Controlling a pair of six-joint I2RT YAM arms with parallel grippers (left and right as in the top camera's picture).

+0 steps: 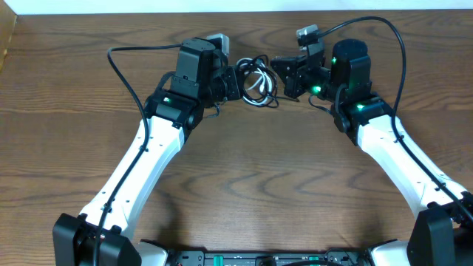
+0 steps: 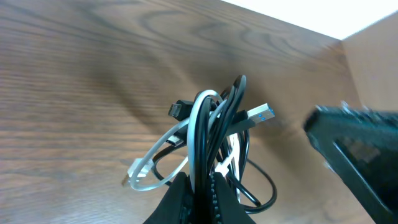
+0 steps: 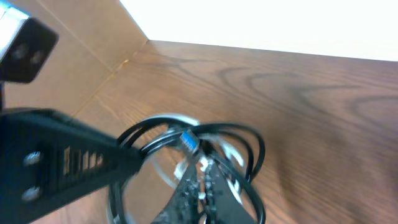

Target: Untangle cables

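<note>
Pinching glossy looped cables (image 1: 257, 85), left end effector (image 2: 200, 186)

Left arm (image 1: 144, 159), right arm (image 1: 392, 144) angled inward, left fingers (image 2: 177, 202) clamped, right fingers (image 3: 186, 193) clamped

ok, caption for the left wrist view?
Left end effector grips tangled black and white cables over the table.

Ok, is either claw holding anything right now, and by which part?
Only one holds the tangled cables: left claw pinches black and white loops mid-bundle; right claw seems to be empty.
</note>
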